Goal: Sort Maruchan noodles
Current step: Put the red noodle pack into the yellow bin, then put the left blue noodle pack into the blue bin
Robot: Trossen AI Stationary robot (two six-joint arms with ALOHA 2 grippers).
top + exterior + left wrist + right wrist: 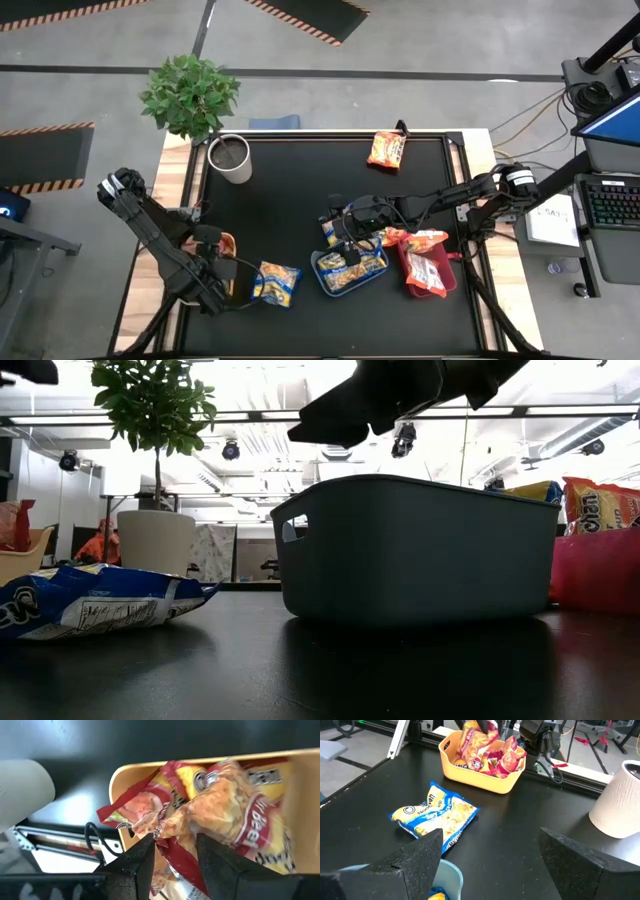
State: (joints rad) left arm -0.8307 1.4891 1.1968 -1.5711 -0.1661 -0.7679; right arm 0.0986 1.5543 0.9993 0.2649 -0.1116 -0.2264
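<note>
My left gripper [175, 840] is over the yellow tray [150, 767] at the table's near left, shut on a red-and-yellow noodle packet [172, 827]. More red packets [250, 805] fill that tray. A blue-and-yellow packet [277, 283] lies flat on the table between the yellow tray and the blue tray [322, 275], which holds blue-and-yellow packets. My right gripper [490, 837] hangs open and empty above the blue tray's far left part [447, 870]. Orange packets sit in the red tray [440, 285]. One orange packet [387, 150] lies at the far edge. My left gripper pinches the red packet between its two fingers [145, 860], at a crinkled part near one end [175, 852]. It comes from above, pointing down into the yellow tray. The packet hangs below the fingers, its lower part among the other packets in the tray [470, 742].
A plant in a white pot stands at the far left corner. An orange packet [395, 237] lies between the blue and red trays, and a blue-and-yellow one [330, 230] just beyond the blue tray. The table's middle and far part is bare black surface.
</note>
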